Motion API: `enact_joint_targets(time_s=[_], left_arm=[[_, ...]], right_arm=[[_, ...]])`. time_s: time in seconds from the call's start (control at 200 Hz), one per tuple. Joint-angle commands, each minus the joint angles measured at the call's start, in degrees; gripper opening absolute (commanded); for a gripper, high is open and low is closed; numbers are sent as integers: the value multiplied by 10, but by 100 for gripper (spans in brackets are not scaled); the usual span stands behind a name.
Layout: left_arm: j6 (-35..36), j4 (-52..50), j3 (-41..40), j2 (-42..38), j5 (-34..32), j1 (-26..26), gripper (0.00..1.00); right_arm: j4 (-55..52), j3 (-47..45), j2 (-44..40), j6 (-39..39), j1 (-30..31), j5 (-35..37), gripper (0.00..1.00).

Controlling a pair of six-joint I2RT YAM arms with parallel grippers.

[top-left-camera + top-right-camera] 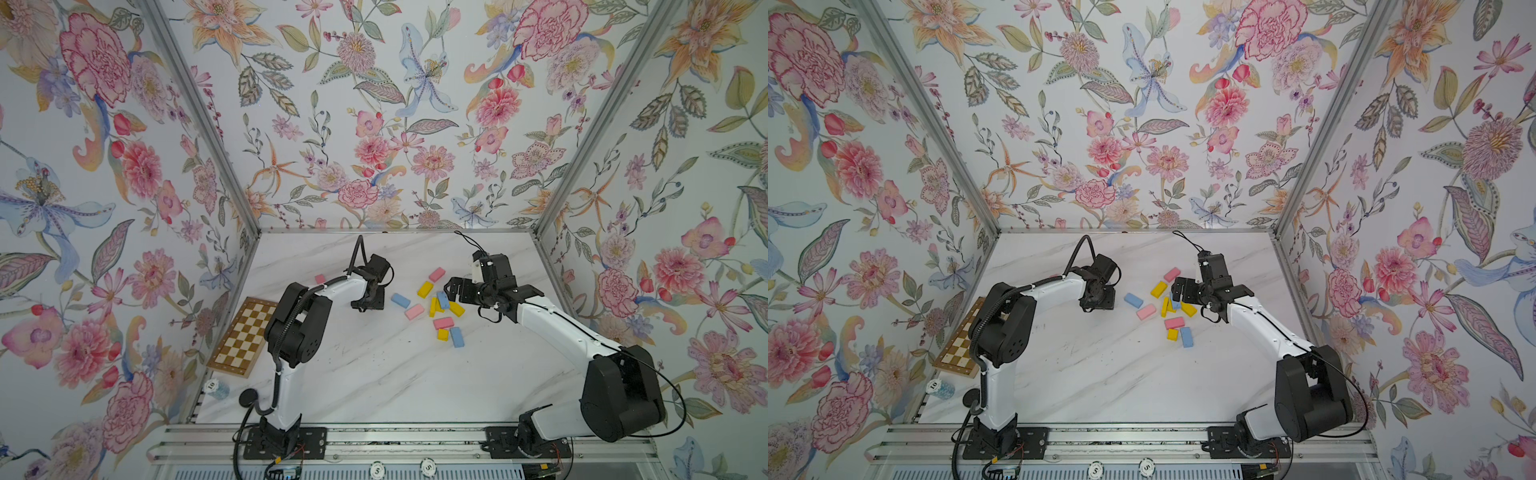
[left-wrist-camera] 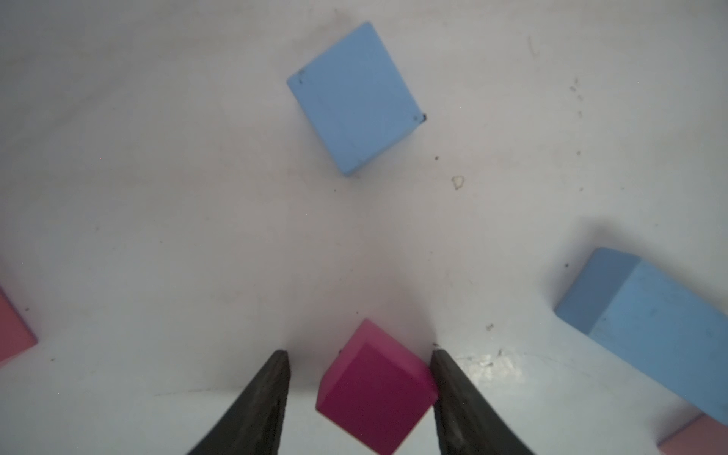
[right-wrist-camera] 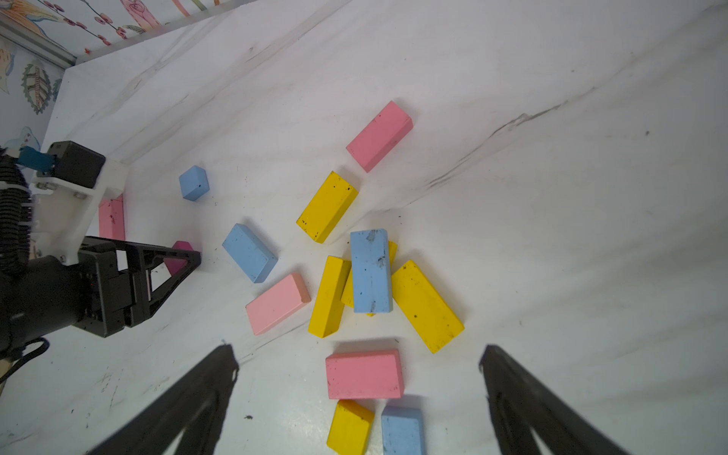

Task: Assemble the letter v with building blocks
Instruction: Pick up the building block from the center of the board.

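Here, left tool astride magenta block

A magenta block is sitting between the black left fingers, one face showing lighter pink. Beyond the fingertips a light blue block is lying on the white, grey-veined marble worktop. Ahead of the black right fingers, pink blocks, yellow blocks and a smudged blue block are lying mixed, the yellow ones showing dark specks. Off to the side of the left fingers a brown-and-cream checkered board is lying; wallpaper is showing pink, blue and orange flowers.
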Motion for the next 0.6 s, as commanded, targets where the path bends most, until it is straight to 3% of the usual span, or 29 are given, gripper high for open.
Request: enact_joint_targets(time_s=[0.0,0.18,0.38,0.596], left_arm=[[-15,-16,-3,-1,26,0,58],[-36,-1,-18,-20,64,3,46],[-53,-8,-25,-39,67,2,46],[-53,-12,-32,-45,56,2,65]], right_arm=[[4,-6,1,8,3,6,99],[3,-9,-2,7,2,10,99],[4,-8,-3,8,2,10,99],[4,-8,-2,9,3,10,99]])
